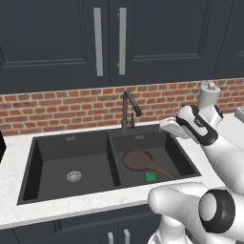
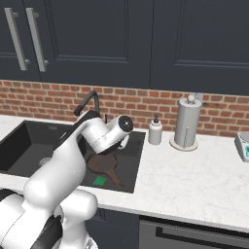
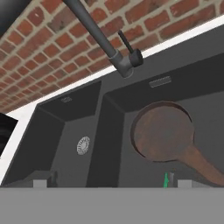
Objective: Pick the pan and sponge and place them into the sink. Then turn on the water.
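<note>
The black double-basin sink (image 1: 113, 159) is set into the white counter. In its right basin lies the brownish pan (image 1: 137, 159), handle pointing to the front right, with the green sponge (image 1: 150, 177) flat on the basin floor in front of it. The hand view shows the pan (image 3: 162, 131) and a sliver of the sponge (image 3: 166, 179). My gripper (image 1: 167, 127) hovers above the right basin's back right corner, open and empty, facing the dark faucet (image 3: 120, 61) from a short way off. No water is in view at the spout.
A paper towel holder (image 2: 187, 121) and a soap dispenser (image 2: 155, 130) stand on the counter to the right of the sink, by the brick wall. Dark cabinets hang overhead. The left basin (image 1: 74, 167) holds just its silver drain.
</note>
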Tool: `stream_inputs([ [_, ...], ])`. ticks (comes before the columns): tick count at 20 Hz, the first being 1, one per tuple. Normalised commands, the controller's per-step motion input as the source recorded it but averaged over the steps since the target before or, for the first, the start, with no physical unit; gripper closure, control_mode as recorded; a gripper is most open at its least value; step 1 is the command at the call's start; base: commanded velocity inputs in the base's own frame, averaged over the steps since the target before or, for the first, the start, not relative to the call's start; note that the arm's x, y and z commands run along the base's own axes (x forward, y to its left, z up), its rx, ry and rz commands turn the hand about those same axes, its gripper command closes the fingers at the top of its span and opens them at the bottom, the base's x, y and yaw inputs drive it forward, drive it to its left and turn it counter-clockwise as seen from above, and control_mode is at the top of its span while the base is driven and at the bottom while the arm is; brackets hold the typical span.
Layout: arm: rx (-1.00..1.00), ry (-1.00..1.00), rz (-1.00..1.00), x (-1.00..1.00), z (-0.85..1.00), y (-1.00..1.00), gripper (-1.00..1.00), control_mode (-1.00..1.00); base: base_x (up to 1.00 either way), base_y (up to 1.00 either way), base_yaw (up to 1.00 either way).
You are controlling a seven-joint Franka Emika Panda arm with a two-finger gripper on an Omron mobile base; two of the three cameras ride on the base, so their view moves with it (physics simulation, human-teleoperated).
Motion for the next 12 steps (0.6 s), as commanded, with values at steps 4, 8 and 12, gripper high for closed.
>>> stream_inputs([
  [4,0.0,0.0,0.0,0.0,0.0,0.0,-1.0,-1.0,0.0,0.0,0.0],
  [8,0.0,0.0,0.0,0.08,0.0,0.12,-1.0,-1.0,0.0,0.0,0.0],
  [12,0.02,0.0,0.0,0.17,0.0,0.11,-1.0,-1.0,0.0,0.0,0.0],
])
